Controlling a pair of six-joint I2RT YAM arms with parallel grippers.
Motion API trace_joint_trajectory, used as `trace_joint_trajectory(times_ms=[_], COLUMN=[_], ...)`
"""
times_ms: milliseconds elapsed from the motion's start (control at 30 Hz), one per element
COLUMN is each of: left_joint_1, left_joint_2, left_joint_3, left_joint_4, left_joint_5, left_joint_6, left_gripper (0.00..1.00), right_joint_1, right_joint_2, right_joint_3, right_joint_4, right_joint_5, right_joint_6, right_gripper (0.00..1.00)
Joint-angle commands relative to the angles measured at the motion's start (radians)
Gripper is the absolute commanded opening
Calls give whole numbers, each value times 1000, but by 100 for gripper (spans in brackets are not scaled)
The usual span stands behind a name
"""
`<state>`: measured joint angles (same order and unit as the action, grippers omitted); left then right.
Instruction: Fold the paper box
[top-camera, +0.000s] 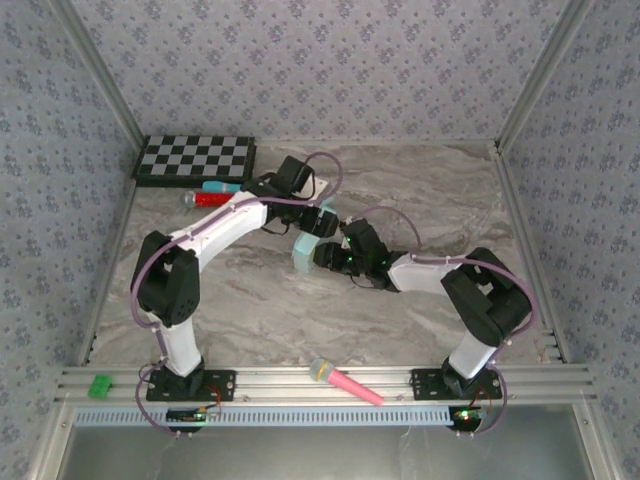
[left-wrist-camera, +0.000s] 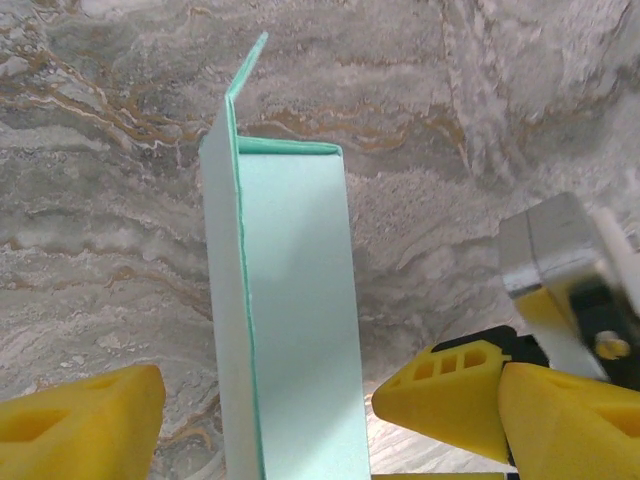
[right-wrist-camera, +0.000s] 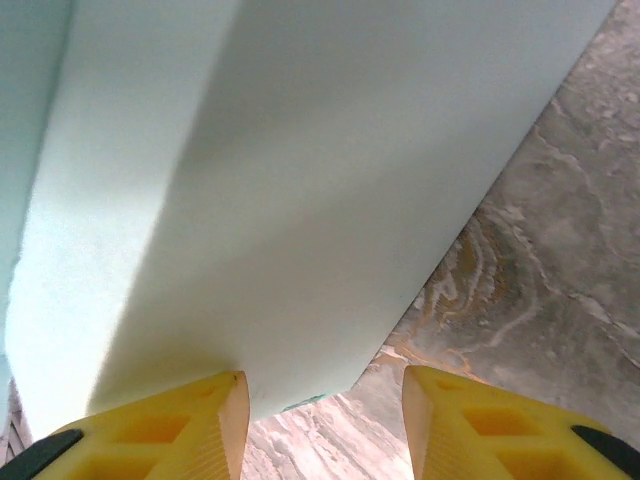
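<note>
The paper box (top-camera: 303, 252) is a pale aqua card piece lying lengthwise near the middle of the marble table. In the left wrist view the paper box (left-wrist-camera: 290, 300) shows as a long folded panel with a thin flap along its left side. My left gripper (left-wrist-camera: 270, 405) is open around it, and gaps show on both sides of the card. From above, the left gripper (top-camera: 322, 224) hangs over the box. My right gripper (top-camera: 322, 258) comes in from the right, low and close. There the box (right-wrist-camera: 300, 180) looms large, and the right gripper (right-wrist-camera: 325, 405) is open under its lower edge.
A black-and-white checkerboard (top-camera: 195, 158) lies at the back left, with a red pen (top-camera: 208, 199) and a blue one (top-camera: 221, 187) in front of it. A pink and yellow toy (top-camera: 345, 381) rests on the front rail. A green block (top-camera: 100, 386) sits at the front left.
</note>
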<state>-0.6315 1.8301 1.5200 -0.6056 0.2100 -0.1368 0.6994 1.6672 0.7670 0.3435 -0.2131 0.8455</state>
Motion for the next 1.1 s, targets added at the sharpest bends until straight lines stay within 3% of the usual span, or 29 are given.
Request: trace_joint_trajectory(times_ms=[0,100,433,700,1067], left_joint_1=[-10,-21,-78,-99,-109], left_joint_2=[29,45,122,177,189], left_joint_3=[56,74,149,190,180], left_joint_4=[-68,-107,-181,-229,-227], left_joint_5=[-33,-67,-180,-297,-361], left_joint_6=[80,99,153,180,262], left_gripper=[86,86,80,70,60], right_joint_1=[3,-9,-197,-313,-351], right_joint_2=[-10,-87,-304,-424,-455], right_joint_3=[-26,-68,-180,-230,-248], right_joint_4=[21,-64,-320,-349,-349], right_joint_5=[64,141,182,158,144], right_joint_6=[12,-7,-86,-111,-109], right_gripper=[46,47,49,51,51])
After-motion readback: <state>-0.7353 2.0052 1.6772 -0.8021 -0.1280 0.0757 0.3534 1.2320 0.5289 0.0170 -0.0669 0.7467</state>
